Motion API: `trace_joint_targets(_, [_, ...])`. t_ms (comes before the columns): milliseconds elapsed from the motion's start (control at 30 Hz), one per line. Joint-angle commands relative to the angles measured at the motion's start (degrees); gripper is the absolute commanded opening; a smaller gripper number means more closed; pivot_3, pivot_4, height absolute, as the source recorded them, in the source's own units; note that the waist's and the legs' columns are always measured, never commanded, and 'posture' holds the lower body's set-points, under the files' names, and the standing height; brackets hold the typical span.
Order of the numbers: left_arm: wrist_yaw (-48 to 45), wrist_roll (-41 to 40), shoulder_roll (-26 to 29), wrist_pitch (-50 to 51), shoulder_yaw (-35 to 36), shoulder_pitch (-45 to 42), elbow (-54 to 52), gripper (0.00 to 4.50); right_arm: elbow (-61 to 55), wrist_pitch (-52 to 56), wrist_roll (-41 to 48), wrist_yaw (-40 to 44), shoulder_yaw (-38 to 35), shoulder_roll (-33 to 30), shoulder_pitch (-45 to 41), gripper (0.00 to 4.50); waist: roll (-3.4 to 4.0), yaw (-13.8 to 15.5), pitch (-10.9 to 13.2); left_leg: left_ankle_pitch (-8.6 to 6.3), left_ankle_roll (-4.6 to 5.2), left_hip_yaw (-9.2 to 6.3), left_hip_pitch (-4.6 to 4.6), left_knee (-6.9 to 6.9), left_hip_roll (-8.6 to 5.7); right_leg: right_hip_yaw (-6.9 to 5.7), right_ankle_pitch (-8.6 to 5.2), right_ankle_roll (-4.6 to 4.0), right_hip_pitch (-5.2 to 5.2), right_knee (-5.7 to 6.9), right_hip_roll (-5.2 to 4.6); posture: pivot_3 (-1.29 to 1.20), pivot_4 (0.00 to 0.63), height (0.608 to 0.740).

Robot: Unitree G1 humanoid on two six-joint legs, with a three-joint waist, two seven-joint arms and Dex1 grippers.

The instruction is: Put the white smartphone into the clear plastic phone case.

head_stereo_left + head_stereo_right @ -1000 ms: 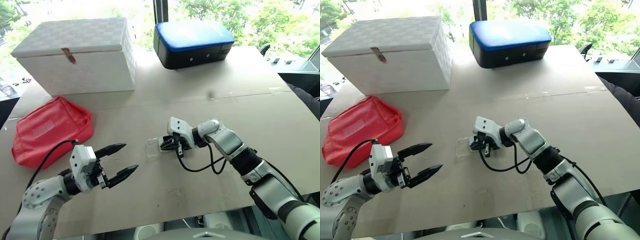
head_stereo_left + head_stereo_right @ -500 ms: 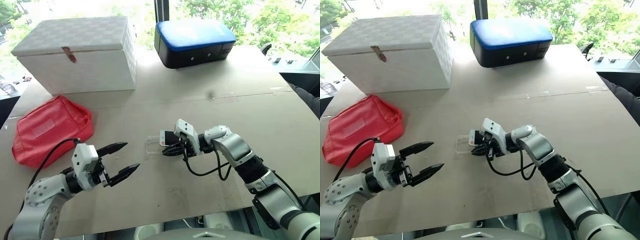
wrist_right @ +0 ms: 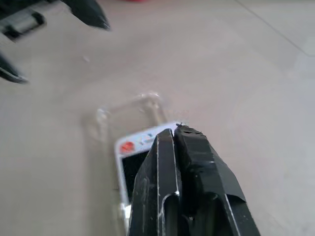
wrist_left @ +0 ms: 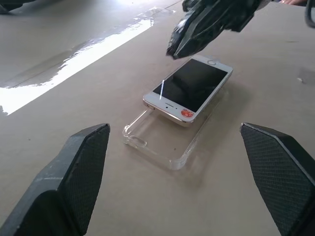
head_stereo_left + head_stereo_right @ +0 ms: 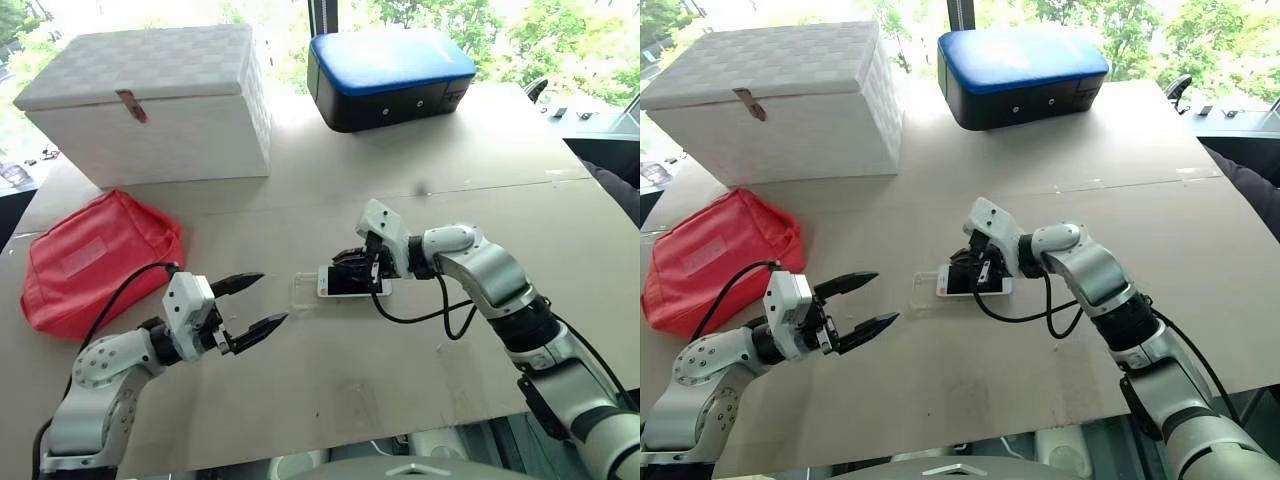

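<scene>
Since a second ago, the right gripper (image 5: pixel 345 257) has lifted off the table and now hovers over the far end of the white smartphone (image 5: pixel 352 282), its two black fingers pressed shut on nothing. That phone lies flat and face up, black screen showing, partly slid into the clear plastic phone case (image 4: pixel 162 143), with the end nearest the left gripper (image 5: pixel 262 301) resting over the case's middle while the case's own near end stays bare. Relative to the phone, the case reaches out toward the left gripper, and the two share one long axis running roughly from one gripper to the other. Its left-hand fingers stand spread wide, near the case's bare end but not touching it. Judged from this, the phone must still slide along its long axis toward the left gripper to seat fully. White bezels, rounded corners and a small red sticker mark the phone; the case is thin, transparent and hard to see.
</scene>
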Motion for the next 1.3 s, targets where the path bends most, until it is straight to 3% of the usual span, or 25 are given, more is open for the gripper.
trace_joint_targets(33, [-0.5,-0.9,0.6,-0.7,1.2,0.4,-0.7,4.35,6.1,-5.8,-4.4,-2.1,1.8,1.6,-3.2,0.05,0.00,0.0,0.0,0.00,0.00,0.00,0.00,0.00,0.00,0.00,0.00,-0.01,0.00,0.01,0.00,0.00,0.150,0.740])
trace_joint_targets(267, [-0.2,-1.1,0.3,-0.9,2.1,2.7,-2.1,4.35,11.2,-9.7,-7.2,0.5,3.0,2.3,-5.9,0.05,0.00,0.0,0.0,0.00,0.00,0.02,-0.01,-0.01,0.00,0.03,0.01,0.00,0.00,0.01,0.00,0.00,0.150,0.740])
trace_joint_targets(500, [0.4,-1.1,0.0,-1.4,2.0,3.1,-2.2,4.35,8.1,-8.4,-6.8,5.7,3.3,1.1,-5.8,0.05,0.02,0.0,0.1,0.00,0.00,0.00,0.00,-0.01,0.00,0.02,0.01,0.00,0.00,0.03,0.01,0.00,0.150,0.740])
trace_joint_targets(633, [0.5,-1.0,-0.2,-1.5,1.7,3.0,-2.2,4.35,8.2,-8.9,-7.7,3.5,1.8,1.6,-6.2,0.05,0.02,0.0,0.0,0.00,0.00,0.00,0.00,0.00,0.00,0.02,0.01,-0.01,0.00,0.04,0.01,0.00,0.150,0.740])
trace_joint_targets(800, [0.5,-1.0,-0.3,-1.7,1.8,3.1,-2.1,4.35,1.3,-4.9,-1.3,6.6,-2.3,1.0,-5.6,0.05,0.03,0.1,0.1,0.00,0.00,0.00,0.00,0.00,0.00,0.03,0.02,0.00,0.00,0.05,0.01,0.00,0.150,0.740])
trace_joint_targets(967, [0.4,-0.9,-0.5,-1.8,1.5,3.4,-2.1,4.35,-3.4,-1.3,-0.7,7.6,0.2,-0.7,-2.4,0.05,0.00,0.1,0.1,0.00,0.00,-0.03,0.00,-0.01,0.00,0.00,0.11,0.17,0.01,0.04,0.00,0.00,0.150,0.740])
trace_joint_targets(1300, [0.4,-1.0,-0.7,-1.4,1.4,3.8,-2.5,4.35,2.1,-2.1,-6.4,7.2,9.4,-1.2,2.3,0.05,-0.05,0.0,0.0,0.00,0.00,0.01,0.10,0.03,0.01,0.05,0.01,0.00,0.04,0.09,0.02,0.00,0.150,0.740])
